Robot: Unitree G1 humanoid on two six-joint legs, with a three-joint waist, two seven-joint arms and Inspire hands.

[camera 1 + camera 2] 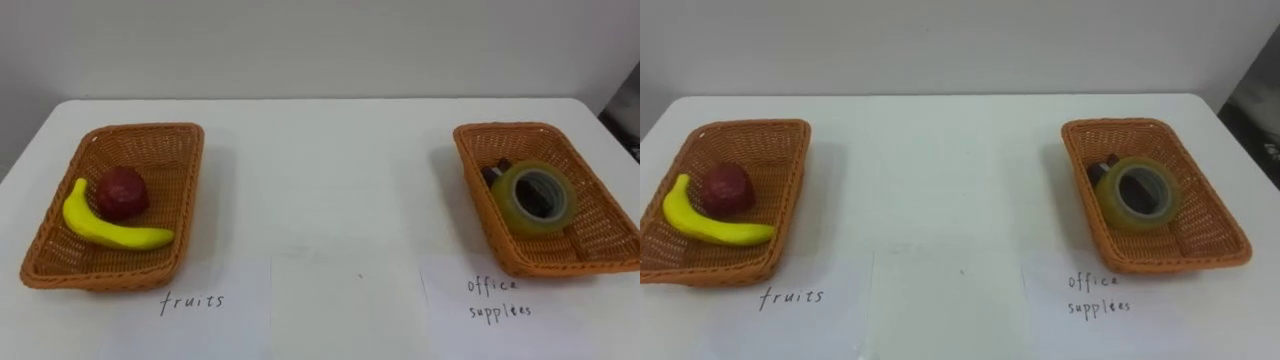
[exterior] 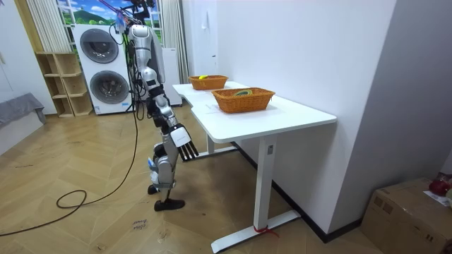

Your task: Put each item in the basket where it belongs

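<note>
Table (image 1: 320, 170) white, against wall (image 2: 304, 49); fruit basket (image 1: 150, 129) left, supplies basket (image 1: 512, 128) right; washers (image 2: 106, 67) beyond robot.

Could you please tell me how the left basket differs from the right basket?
The left basket holds a banana and a red fruit; the right basket holds a tape roll and a dark thing. The left basket's banana lies flat; the right basket's tape roll stands tilted. Both are brown wicker.

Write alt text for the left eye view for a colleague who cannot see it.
Two wicker baskets sit on a white table: the left basket holds a banana and a red fruit, the right basket a tape roll with a dark item behind it.
</note>
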